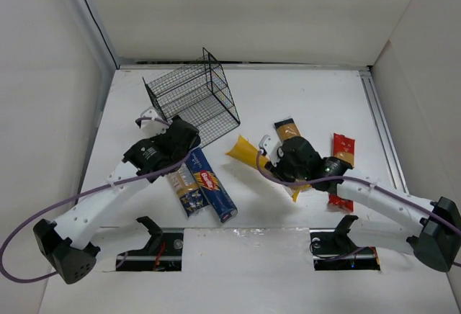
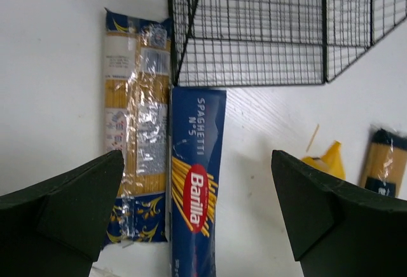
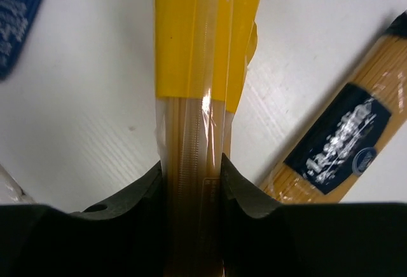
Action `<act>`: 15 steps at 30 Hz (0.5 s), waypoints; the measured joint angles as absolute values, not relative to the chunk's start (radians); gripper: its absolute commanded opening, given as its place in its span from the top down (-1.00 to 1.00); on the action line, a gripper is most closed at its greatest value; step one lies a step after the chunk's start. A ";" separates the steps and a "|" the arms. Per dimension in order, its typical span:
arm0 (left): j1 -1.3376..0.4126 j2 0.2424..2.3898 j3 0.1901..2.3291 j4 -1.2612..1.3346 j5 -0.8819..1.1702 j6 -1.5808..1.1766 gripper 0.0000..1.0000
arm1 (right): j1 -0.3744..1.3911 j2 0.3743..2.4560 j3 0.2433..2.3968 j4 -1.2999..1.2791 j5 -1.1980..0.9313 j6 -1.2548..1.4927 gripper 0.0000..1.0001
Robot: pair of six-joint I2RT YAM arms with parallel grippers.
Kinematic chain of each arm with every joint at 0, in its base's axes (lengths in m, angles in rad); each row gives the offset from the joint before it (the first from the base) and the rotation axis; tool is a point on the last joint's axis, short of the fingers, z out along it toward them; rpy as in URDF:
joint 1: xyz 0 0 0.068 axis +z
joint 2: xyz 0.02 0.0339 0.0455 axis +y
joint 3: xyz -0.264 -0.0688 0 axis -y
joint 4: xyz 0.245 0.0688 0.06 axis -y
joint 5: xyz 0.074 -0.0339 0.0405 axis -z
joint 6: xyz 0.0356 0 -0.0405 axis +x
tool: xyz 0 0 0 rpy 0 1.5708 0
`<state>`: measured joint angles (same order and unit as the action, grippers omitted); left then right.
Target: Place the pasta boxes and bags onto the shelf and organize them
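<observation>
From above, the black wire shelf sits turned at an angle on the far left part of the white bench, with nothing in it that I can see. The left gripper hangs just beside its near left corner. Below that arm lie a blue Barilla box and a clear blue-and-yellow bag, side by side and touching. Over on the right, the right gripper holds the yellow bag slanted above the bench. An orange-brown pack lies just behind that arm, and a red-and-yellow bag lies farther right, partly covered by the arm.

From the left wrist, the left gripper is spread wide and holds nothing. The blue Barilla box lies between its fingers, with the clear blue-and-yellow bag along its left side. The top end of the box reaches the lower edge of the wire shelf. The tip of the yellow bag and an end of the orange-brown pack show at the right.

From the right wrist, the right gripper is pinching the yellow bag across its narrow width, with both fingers pressed against its sides. The orange-brown pack, with its dark label, lies slanted to the right, apart from the bag. A corner of the blue Barilla box shows at the upper left.
</observation>
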<state>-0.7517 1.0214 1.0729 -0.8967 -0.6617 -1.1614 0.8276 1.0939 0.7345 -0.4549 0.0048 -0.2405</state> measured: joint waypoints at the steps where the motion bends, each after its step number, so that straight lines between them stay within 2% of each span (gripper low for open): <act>1: -0.722 1.036 1.074 -0.882 -0.656 -1.143 -1.00 | 0.825 1.093 0.752 -0.449 0.006 -0.241 1.00; 6: -0.637 1.052 1.074 -0.815 -0.628 -1.060 -1.00 | 0.793 1.169 0.815 -0.364 -0.021 -0.234 1.00; 15: -0.627 1.052 1.074 -0.730 -0.620 -0.970 -1.00 | 0.717 1.419 0.892 -0.279 -0.081 -0.221 1.00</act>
<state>-0.6266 1.0515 1.0737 -0.7296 -0.6201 -0.9699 0.7174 1.4193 0.8917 -0.2794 -0.0814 -0.2211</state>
